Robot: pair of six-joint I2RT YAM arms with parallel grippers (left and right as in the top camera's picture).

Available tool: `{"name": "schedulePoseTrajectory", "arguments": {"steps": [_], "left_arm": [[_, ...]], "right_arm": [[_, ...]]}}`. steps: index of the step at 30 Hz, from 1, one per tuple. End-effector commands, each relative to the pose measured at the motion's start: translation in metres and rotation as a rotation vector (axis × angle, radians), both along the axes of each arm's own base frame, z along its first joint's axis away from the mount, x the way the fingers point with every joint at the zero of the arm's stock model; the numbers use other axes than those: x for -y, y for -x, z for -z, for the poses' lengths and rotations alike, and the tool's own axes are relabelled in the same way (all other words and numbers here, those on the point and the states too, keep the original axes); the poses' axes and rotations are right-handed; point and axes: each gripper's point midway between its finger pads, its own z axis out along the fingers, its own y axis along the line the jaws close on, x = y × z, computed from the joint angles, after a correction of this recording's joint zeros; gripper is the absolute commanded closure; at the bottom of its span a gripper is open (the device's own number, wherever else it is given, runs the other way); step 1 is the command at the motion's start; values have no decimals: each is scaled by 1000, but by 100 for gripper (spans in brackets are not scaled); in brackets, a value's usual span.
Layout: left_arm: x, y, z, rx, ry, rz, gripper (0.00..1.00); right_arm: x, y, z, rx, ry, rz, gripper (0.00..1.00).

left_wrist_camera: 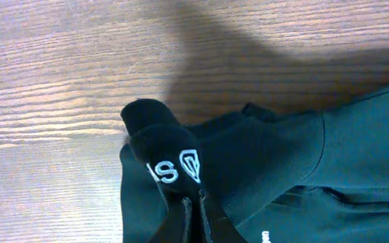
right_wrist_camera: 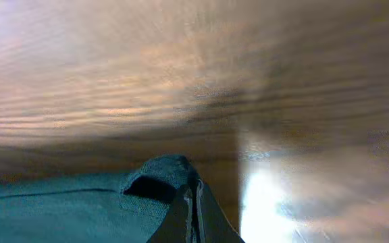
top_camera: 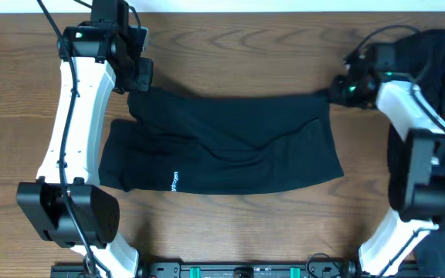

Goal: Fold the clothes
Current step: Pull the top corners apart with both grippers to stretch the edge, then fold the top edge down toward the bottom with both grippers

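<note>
The clothes (top_camera: 222,143) are one black garment spread over the middle of the wooden table, with short white lettering (top_camera: 173,181) near its front edge. My left gripper (top_camera: 135,83) is shut on the garment's far left corner. In the left wrist view the fabric (left_wrist_camera: 262,162) bunches over the left gripper (left_wrist_camera: 198,206), showing a small white logo (left_wrist_camera: 190,164). My right gripper (top_camera: 334,91) pinches the far right corner. In the right wrist view the right gripper (right_wrist_camera: 192,202) is shut on a fold of the cloth (right_wrist_camera: 73,202), just above the table.
A second heap of dark fabric (top_camera: 439,54) lies at the far right, under the right arm. The arms' bases (top_camera: 68,212) (top_camera: 427,177) stand near the front corners. Bare wood (top_camera: 238,54) lies behind the garment, up to the table's back edge.
</note>
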Motion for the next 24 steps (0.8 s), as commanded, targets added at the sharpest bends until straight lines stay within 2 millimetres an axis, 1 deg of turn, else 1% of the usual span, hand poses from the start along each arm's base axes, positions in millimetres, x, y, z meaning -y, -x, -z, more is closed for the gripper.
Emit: {"name": "schedulePoseTrajectory", "arguments": {"steps": [1, 4, 6, 10, 13, 17, 24], "left_arm": [[-2, 2, -7, 17, -5, -2, 94], [-2, 6, -6, -1, -6, -2, 93], [-3, 14, -4, -34, -8, -2, 93], [-4, 39, 3, -141, -13, -2, 93], [-5, 60, 6, -226, -17, -3, 93], [-6, 80, 8, -310, -19, -14, 93], [-8, 109, 18, -439, -22, -48, 92]], "right_arm": [[2, 2, -38, 78, 12, -34, 99], [-3, 12, -53, 90, 8, -74, 99], [-7, 21, -60, 84, -3, -102, 99], [-11, 48, -66, 4, -19, -110, 99], [-13, 68, -65, -58, -16, -139, 99], [-15, 97, -58, -171, -21, -166, 99], [7, 148, -44, -405, 105, -139, 99]]}}
